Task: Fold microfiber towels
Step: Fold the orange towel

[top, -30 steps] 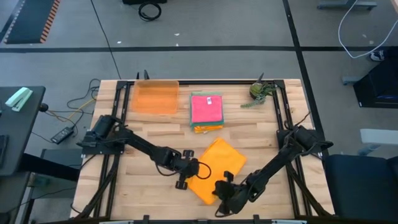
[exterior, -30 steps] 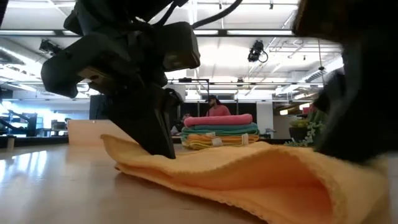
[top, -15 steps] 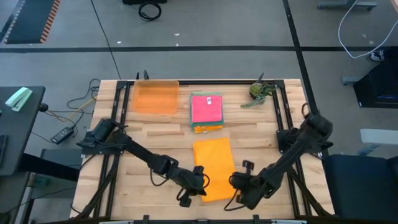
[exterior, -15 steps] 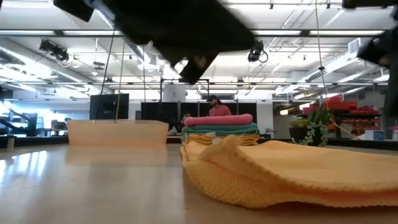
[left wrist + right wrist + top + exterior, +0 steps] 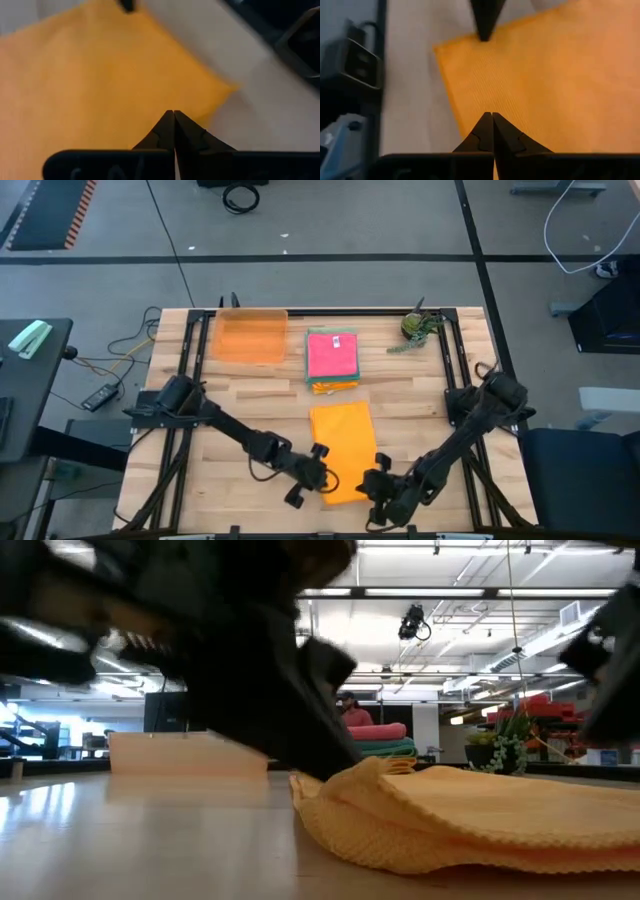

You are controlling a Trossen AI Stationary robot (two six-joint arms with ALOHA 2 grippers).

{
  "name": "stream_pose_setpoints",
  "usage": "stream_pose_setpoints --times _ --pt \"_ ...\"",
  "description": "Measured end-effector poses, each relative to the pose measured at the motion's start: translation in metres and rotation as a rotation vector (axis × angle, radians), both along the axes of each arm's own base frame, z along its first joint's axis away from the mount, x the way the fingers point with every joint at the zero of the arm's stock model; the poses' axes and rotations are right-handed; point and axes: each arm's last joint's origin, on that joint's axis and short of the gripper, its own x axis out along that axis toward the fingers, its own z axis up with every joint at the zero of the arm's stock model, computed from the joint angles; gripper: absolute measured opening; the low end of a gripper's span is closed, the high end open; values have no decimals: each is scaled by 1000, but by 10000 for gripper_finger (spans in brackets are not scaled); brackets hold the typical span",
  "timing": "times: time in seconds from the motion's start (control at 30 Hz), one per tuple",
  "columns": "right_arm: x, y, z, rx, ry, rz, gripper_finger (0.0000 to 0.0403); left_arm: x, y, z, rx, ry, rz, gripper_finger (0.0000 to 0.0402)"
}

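Observation:
An orange-yellow microfiber towel point(image 5: 342, 435) lies folded as an upright rectangle on the table's near middle; in the low view the towel point(image 5: 470, 815) shows a raised fold at its left end. My left gripper point(image 5: 323, 463) is shut at the towel's left edge, close to the near-left corner. My right gripper point(image 5: 378, 480) is shut at the near-right corner. Both slant downward. A stack of folded towels point(image 5: 332, 360), pink on top, sits behind. My left gripper's shut tips point(image 5: 173, 114) stand over the cloth just inside its near-left corner point(image 5: 227, 90), slanting down from the table's left; I cannot tell whether they touch it. My right gripper's shut tips point(image 5: 492, 116) stand over the cloth beside its near edge point(image 5: 455, 117), slanting down from the right; touch cannot be told.
A translucent orange tray point(image 5: 248, 335) stands at the far left and a small potted plant point(image 5: 418, 328) at the far right. The pink-topped stack point(image 5: 350, 745) rises behind the towel. Bare wood point(image 5: 240, 405) lies left of the towel.
The towel lay as a skewed diamond a second ago and now lies squared with the table's edges. My left gripper has gone toward the table's near right along the towel's left edge. My right gripper swung toward the right edge, then came back to the near-right corner.

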Motion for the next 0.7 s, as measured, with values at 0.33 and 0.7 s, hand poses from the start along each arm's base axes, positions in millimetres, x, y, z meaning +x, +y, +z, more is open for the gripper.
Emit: stream_pose_setpoints --times 0.33,0.7 --pt "-3 -5 -33 -72 125 -56 0 17 41 -3 1 20 111 6" --pt "-50 -66 -7 -248 345 -99 0 31 77 -18 -87 87 204 9"
